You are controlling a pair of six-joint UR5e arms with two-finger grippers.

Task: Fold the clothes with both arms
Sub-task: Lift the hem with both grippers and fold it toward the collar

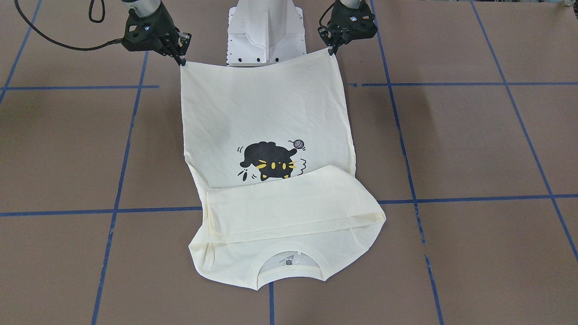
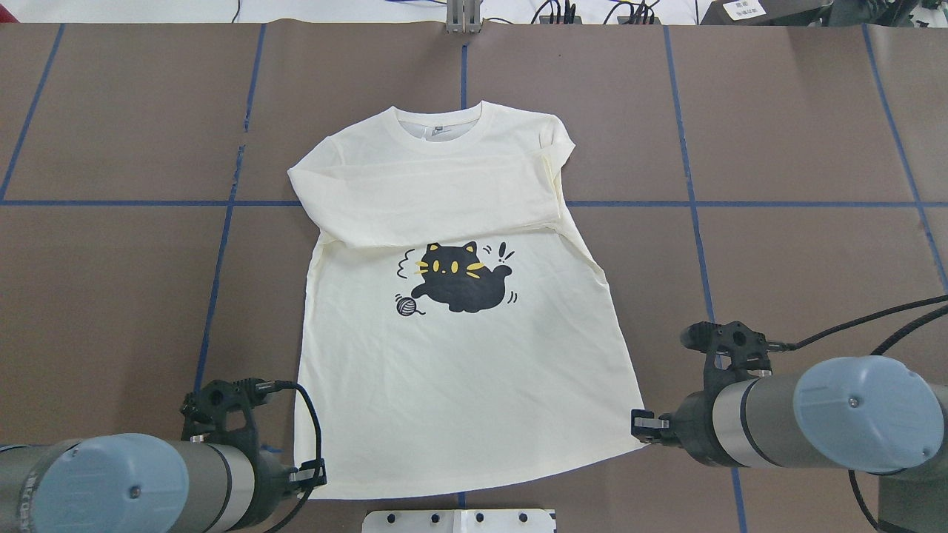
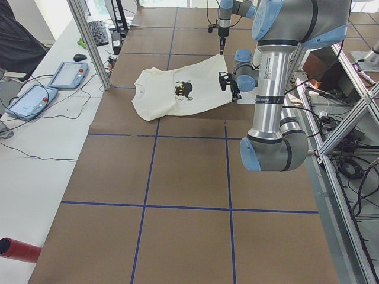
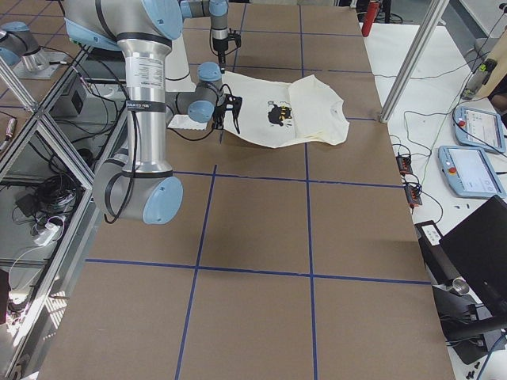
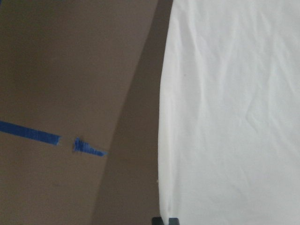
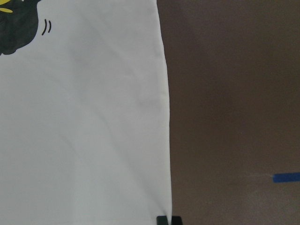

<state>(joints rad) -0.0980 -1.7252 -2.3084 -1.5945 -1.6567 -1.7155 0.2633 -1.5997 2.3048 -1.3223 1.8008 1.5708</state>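
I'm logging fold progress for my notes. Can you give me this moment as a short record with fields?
garment: T-shirt, hem end lifted, front up, cat print showing
sleeves: out at the sides, by the collar end
neckline: at the end far from the robot
left gripper: pinching the hem corner on its side
right gripper: pinching the other hem corner
surface: brown table with blue tape lines

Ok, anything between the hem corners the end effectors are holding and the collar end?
Nothing foreign shows. Only the chest cloth of the T-shirt, folded over between cat print and collar, lies along that path.
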